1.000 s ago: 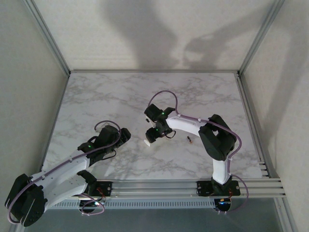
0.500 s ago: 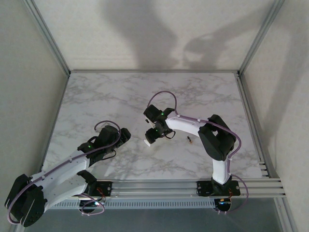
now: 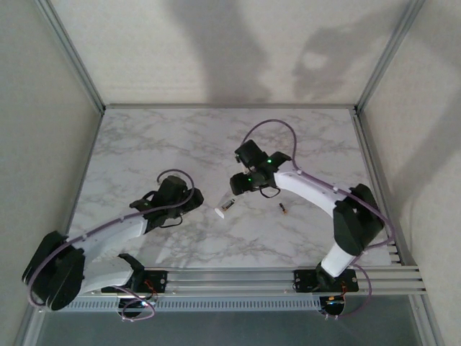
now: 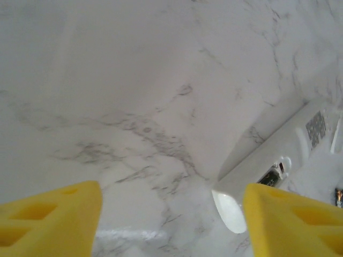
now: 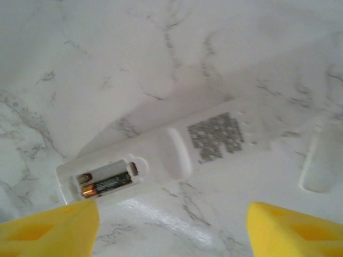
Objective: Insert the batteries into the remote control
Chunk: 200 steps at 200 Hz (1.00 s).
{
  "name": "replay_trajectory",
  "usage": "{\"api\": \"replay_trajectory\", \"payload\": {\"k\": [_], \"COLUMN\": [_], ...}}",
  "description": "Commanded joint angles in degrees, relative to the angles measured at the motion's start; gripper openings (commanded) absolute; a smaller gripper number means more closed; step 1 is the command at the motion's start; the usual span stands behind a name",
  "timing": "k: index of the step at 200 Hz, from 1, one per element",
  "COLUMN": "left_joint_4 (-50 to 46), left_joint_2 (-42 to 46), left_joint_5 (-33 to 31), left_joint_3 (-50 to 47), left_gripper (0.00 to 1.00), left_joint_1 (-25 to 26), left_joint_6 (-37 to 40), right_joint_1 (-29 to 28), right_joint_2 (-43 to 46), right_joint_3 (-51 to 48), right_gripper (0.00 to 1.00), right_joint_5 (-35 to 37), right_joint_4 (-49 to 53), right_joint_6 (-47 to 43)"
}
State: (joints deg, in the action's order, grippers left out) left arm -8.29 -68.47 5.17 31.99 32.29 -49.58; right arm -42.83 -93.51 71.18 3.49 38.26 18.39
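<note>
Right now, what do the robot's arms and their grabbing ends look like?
Both the left arm and right arm have smooth white shells with bulky black joints. A thin lilac cable loops along each. A small green light glows on the right wrist. The left end effector and right end effector each have two blocky yellow fingers.

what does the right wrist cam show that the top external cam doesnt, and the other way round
Right wrist: the remote control's open compartment, with a seated battery and the slot beside it empty.
Top external: the left arm, the right arm, and a loose battery on the table right of the remote.
Both: the remote lying on the marble.
</note>
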Motion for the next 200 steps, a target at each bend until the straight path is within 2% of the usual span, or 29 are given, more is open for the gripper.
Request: {"api": "replay_trajectory", "payload": {"k": [1, 24, 72, 100, 148, 162, 200], "left_joint_4": [3.6, 5.0, 6.8, 7.2, 4.7, 4.2, 3.3], "left_joint_2": [-4.8, -9.9, -17.9, -19.7, -18.5, -18.0, -16.3], "left_joint_5": [4.9, 7.4, 10.1, 9.9, 7.5, 7.1, 6.4], "left_joint_3": [3.9, 6.4, 9.5, 10.3, 11.0, 10.9, 10.5], "left_gripper": [0.59, 0.53, 0.53, 0.55, 0.67, 0.73, 0.79], "left_joint_1": [0.0, 0.8, 4.4, 6.1, 6.3, 6.3, 6.3], "left_joint_6": [4.4, 6.0, 7.3, 6.6, 6.4, 6.2, 5.8], "right_joint_1": [2.8, 5.4, 10.0, 12.6, 15.4, 15.6, 15.8], "right_joint_2": [3.5, 6.9, 12.1, 12.1, 8.7, 7.1, 2.5], "right_joint_3": [-5.2, -10.4, -19.4, -21.9, -22.4, -21.6, -19.5], "right_gripper": [0.65, 0.57, 0.47, 0.46, 0.46, 0.47, 0.48], "right_joint_5": [2.4, 3.2, 3.1, 2.4, -3.0, -3.6, -5.1], "right_joint_4": [1.2, 1.7, 1.2, -0.1, -4.7, -5.6, -7.4], "right_joint_6": [3.9, 5.3, 8.2, 8.7, 7.9, 7.6, 7.0]}}
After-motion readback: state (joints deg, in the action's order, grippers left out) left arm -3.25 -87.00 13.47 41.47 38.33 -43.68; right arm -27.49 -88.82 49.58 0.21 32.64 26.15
